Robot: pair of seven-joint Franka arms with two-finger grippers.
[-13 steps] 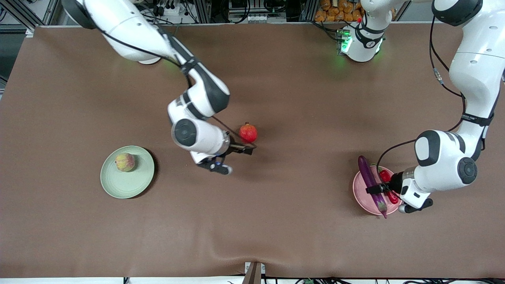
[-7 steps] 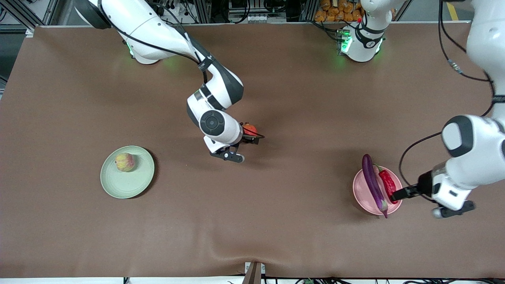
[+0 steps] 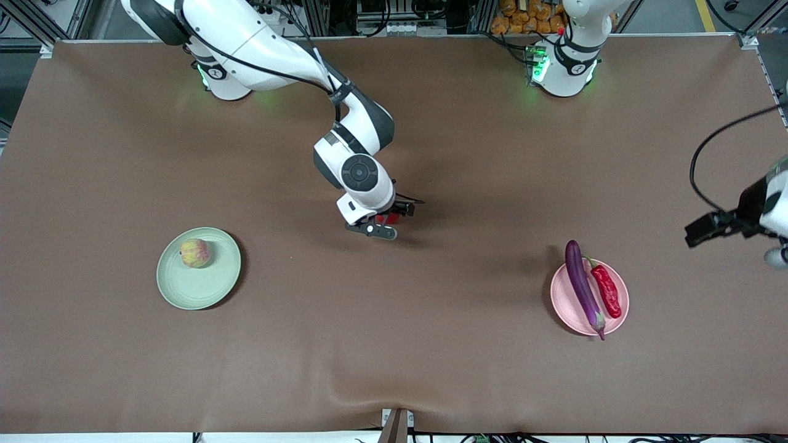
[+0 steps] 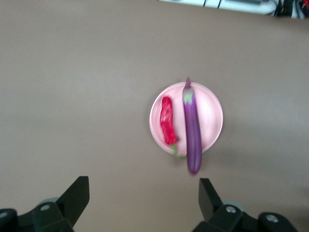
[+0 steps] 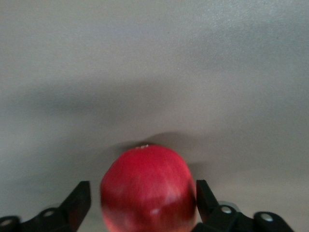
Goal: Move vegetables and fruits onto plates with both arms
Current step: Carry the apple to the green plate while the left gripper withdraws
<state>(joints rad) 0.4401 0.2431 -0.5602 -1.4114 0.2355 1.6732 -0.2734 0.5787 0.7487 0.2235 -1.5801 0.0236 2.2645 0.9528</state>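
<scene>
The red round fruit sits mid-table, and only a sliver of it shows under the right wrist. My right gripper is low around it, a finger on each side; one finger stands a little off the skin, so it is open. The purple eggplant and red chili lie side by side on the pink plate. The yellow-pink fruit rests on the green plate. My left gripper hangs open and empty above the table, off the pink plate toward the left arm's end.
The two arm bases stand along the table's edge farthest from the front camera. A small bracket sits at the table's nearest edge. Brown cloth covers the table.
The left gripper has lifted off the pink plate and drawn away toward the left arm's end, leaving the eggplant there. The right gripper has moved over the red fruit, and its fingers are still wide open.
</scene>
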